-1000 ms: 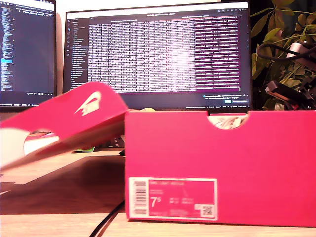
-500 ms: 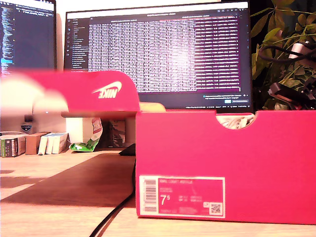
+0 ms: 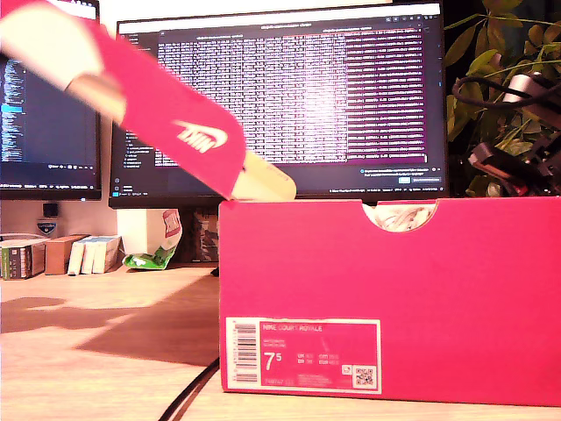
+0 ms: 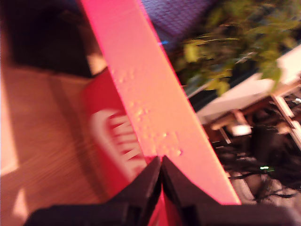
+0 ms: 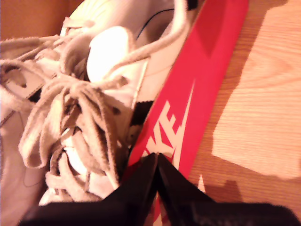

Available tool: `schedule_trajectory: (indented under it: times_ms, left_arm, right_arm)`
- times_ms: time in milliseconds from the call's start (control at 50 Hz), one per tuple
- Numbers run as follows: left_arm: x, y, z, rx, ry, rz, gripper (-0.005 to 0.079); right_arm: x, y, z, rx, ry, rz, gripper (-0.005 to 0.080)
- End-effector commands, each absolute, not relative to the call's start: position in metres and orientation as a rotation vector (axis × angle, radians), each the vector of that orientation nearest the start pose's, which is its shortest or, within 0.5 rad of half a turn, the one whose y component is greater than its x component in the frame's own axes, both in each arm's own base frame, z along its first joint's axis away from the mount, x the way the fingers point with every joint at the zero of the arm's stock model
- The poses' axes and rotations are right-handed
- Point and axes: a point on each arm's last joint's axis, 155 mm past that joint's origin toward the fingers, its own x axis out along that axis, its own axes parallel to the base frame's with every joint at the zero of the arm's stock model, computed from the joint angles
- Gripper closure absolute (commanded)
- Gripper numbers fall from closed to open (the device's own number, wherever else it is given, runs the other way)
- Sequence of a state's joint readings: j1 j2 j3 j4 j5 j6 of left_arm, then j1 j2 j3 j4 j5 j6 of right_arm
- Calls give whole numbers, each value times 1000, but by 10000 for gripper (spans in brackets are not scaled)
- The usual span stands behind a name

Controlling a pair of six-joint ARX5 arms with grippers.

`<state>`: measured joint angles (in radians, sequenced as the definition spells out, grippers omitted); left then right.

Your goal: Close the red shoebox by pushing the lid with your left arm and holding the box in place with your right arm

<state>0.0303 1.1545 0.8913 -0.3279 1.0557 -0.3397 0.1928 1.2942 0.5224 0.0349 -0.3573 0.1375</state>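
The red shoebox [image 3: 386, 289] stands on the wooden table [image 3: 96, 368], its labelled end toward the exterior view. Its lid [image 3: 149, 96] is lifted and slopes up steeply toward the exterior view's upper left. My first gripper [image 4: 160, 162] is shut, its tips touching the lid's pale red surface [image 4: 155, 94]. My second gripper [image 5: 156, 157] is shut, its tips at the rim of the box's logo wall [image 5: 197, 80]. A white laced shoe [image 5: 70, 108] lies inside. An arm [image 3: 504, 167] shows behind the box at the exterior view's right.
Two lit monitors [image 3: 289, 96] [image 3: 44, 96] stand behind the box. A leafy plant [image 3: 500, 79] fills the exterior view's upper right. Small boxes [image 3: 53, 254] sit at that view's left, and a black cable [image 3: 188, 395] runs under the box's corner.
The lid swung up from lying low and sloping down, through level, to steeply raised. The box slid slightly to the exterior view's right, then back.
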Motion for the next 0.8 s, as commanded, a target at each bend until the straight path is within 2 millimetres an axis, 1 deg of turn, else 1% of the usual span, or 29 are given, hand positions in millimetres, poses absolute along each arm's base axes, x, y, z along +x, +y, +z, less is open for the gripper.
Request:
schedule_trajectory:
  times_ms: [0,120,240,400,440,540,720,780]
  left_arm:
    - [282,-180,227,-642,817,-968,761]
    - [279,-198,230,-623,816,-994,761]
    - [275,-219,239,-609,795,-1038,761]
    - [269,-243,246,-588,773,-1066,761]
    - [267,-249,247,-578,769,-1079,761]
    - [262,-261,250,-570,760,-1094,761]
    - [255,-279,258,-554,727,-1117,761]
    - [261,-283,265,-538,666,-1104,761]
  right_arm:
    - [310,173,78,196,775,637,764]
    - [310,173,78,198,777,638,764]
    - [310,173,79,198,773,638,764]
    - [313,171,81,188,761,632,764]
    - [317,168,82,177,754,622,764]
    - [331,150,87,148,732,546,764]
    - [357,123,112,140,680,473,764]
    - [365,116,123,144,663,455,764]
